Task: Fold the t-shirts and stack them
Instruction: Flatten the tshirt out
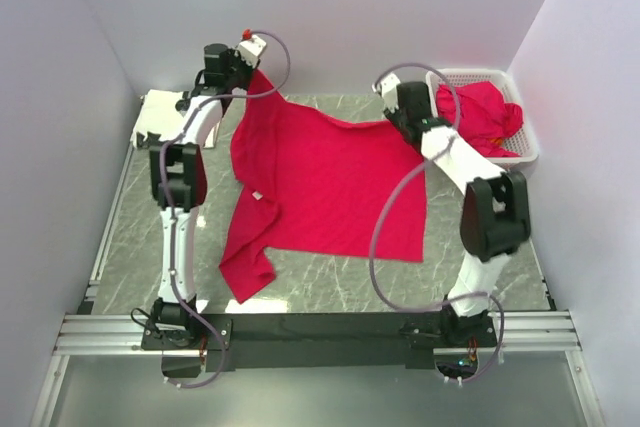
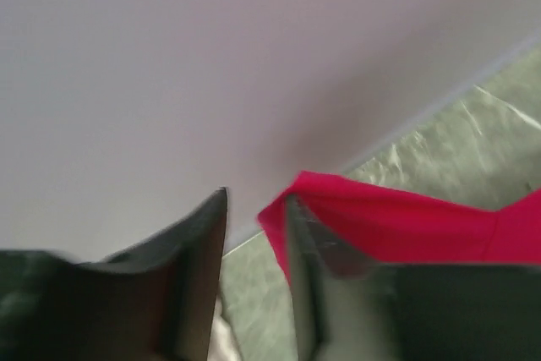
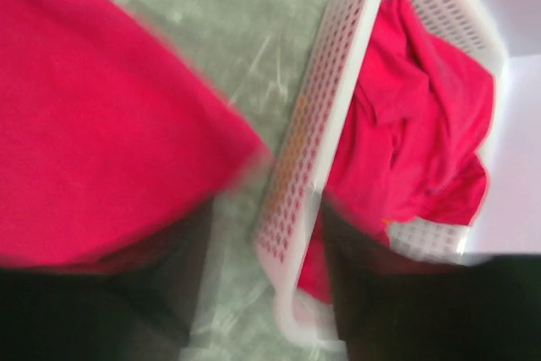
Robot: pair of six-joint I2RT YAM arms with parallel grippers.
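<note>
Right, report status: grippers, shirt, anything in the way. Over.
Left gripper open, red shirt corner against one finger. Right gripper open beside basket. Shirt spread unfolded on table. Second shirt bunched in basket.

A bright red short-sleeved t-shirt (image 1: 330, 182) lies spread open over the middle of the surface. It is mostly flat, with one sleeve trailing toward the near edge. Its far left corner is lifted off the surface, up at the left hand (image 2: 258, 200). A second red t-shirt (image 1: 478, 115) sits crumpled in the basket (image 1: 530, 142) at the far right corner. A white t-shirt (image 1: 158, 107) lies at the far left corner, its print too small to make out.
</note>
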